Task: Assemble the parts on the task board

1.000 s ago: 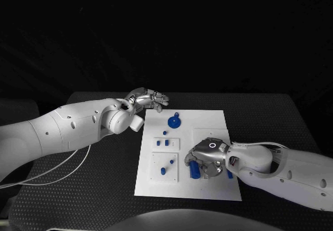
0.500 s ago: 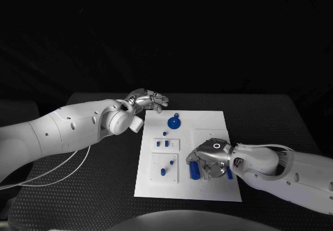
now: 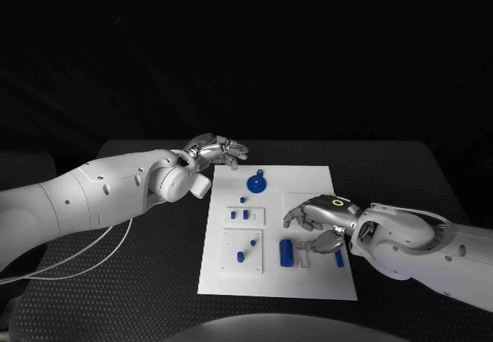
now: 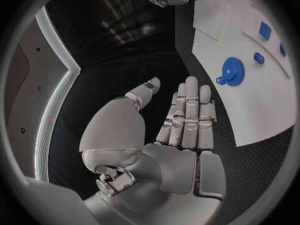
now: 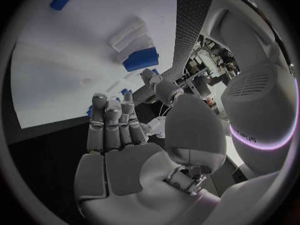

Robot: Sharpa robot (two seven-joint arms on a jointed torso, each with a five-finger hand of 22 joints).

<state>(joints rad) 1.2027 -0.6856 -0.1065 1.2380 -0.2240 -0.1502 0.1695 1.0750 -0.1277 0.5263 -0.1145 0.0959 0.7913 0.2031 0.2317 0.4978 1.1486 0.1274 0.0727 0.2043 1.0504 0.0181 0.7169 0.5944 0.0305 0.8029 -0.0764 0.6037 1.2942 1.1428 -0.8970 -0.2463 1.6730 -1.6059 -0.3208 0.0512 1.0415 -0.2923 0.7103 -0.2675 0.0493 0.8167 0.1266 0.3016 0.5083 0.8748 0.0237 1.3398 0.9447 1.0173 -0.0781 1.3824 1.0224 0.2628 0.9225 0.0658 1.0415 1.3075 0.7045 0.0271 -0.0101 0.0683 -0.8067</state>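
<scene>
Your right hand (image 3: 320,226) hovers with fingers spread and nothing in them over the board (image 3: 308,281) near its right edge, above the blue block (image 3: 286,252); lower squarely before closing. Left hand (image 3: 218,150) (loosely curled, holding nothing) waits off the board's far left corner.

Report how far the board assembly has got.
Done: small blue parts sit in the task board's left recesses. In hand: nothing; the right robot hand hovers open above the blue block, the left robot hand off the far corner. Left: the blue gear and block lie loose.
</scene>
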